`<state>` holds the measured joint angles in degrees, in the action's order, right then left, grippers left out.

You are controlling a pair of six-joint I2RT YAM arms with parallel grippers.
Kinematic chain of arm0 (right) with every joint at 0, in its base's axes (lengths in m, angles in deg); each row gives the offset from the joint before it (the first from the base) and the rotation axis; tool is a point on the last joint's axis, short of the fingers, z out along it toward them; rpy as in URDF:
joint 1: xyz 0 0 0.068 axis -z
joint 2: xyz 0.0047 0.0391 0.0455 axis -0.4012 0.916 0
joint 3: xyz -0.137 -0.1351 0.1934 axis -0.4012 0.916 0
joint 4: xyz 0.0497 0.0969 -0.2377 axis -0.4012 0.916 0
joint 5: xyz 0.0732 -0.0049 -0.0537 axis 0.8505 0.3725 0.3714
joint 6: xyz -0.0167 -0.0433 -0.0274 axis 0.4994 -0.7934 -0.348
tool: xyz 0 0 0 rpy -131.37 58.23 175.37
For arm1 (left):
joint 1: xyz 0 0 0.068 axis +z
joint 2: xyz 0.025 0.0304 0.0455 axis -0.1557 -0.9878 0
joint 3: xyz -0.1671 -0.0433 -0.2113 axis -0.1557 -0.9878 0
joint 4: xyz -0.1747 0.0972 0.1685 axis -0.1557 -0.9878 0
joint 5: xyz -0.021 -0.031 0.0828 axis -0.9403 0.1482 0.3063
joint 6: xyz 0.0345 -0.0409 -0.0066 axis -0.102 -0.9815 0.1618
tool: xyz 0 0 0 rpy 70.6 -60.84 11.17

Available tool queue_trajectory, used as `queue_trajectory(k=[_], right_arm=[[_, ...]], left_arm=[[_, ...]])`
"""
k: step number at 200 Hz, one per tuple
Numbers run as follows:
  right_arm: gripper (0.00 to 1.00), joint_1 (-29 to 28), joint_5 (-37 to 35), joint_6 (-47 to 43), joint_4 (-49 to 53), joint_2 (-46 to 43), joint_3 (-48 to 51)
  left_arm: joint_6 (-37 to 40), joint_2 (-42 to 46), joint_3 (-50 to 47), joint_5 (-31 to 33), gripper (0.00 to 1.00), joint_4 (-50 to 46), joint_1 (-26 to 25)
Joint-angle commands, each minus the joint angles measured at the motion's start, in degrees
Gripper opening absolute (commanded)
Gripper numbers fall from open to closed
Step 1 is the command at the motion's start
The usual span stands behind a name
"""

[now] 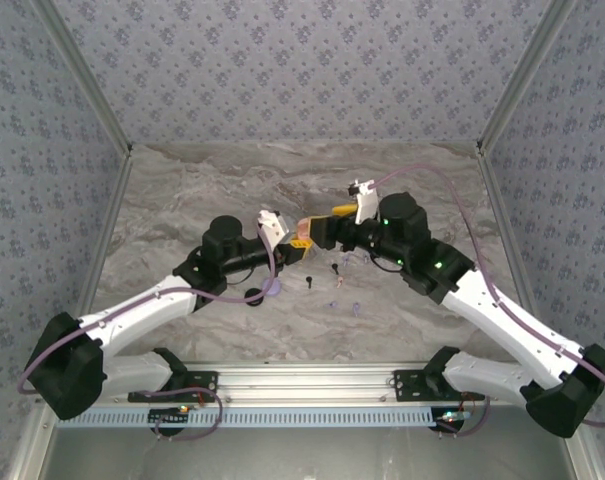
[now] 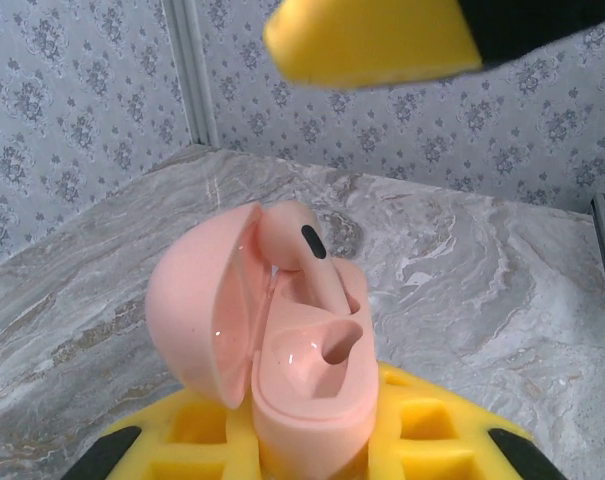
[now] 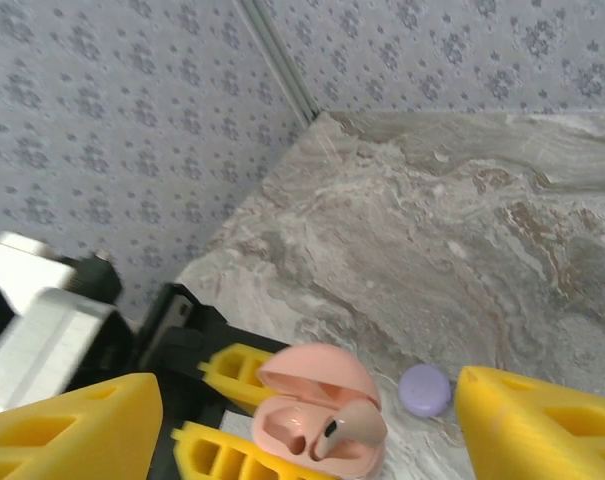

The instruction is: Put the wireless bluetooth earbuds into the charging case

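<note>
The left hand grips one pink charging case, lid open, one pink earbud standing in it; the right hand gapes wide, holding nothing; one lavender disc lies on the table.

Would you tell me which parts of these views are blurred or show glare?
Left wrist: the pink case is sharp, with soft glare inside its lid; the yellow finger overhead is blurred. Right wrist: its own yellow fingers look soft. Top external: evenly lit, with the earbuds too small to resolve.
</note>
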<state>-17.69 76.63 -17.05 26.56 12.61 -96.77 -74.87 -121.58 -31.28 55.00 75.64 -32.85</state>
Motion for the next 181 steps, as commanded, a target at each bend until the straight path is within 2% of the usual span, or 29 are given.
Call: queue_trajectory(k=[1, 24, 39, 69, 123, 181], right_arm=[[0.85, 3.41, 5.84, 1.8, 1.75, -2.05, -2.28], [0.95, 8.9, 14.32, 4.46, 2.91, -1.71, -1.69], [1.0, 10.0, 18.15, 4.84, 4.56, -0.96, -1.97], [1.0, 9.32, 23.07, 5.46, 3.94, 1.29, -2.13], [1.0, 5.5, 24.23, 3.68, 3.98, 6.37, -5.38], [1.0, 3.66, 23.09, 2.19, 5.01, 7.43, -6.86]], left_arm=[[0.44, -0.06, -1.03, -0.25, 0.17, 4.82, -0.36], [0.51, 0.34, -1.65, -0.36, 0.17, 6.51, -0.39], [0.41, 0.6, -1.93, -0.46, 0.17, 7.61, -0.35], [0.36, 0.88, -1.56, -0.87, 0.16, 7.97, -0.38], [0.57, 0.79, -1.05, -0.98, 0.16, 7.28, -0.33], [0.79, 0.54, -0.89, -0.58, 0.16, 6.63, -0.34]])
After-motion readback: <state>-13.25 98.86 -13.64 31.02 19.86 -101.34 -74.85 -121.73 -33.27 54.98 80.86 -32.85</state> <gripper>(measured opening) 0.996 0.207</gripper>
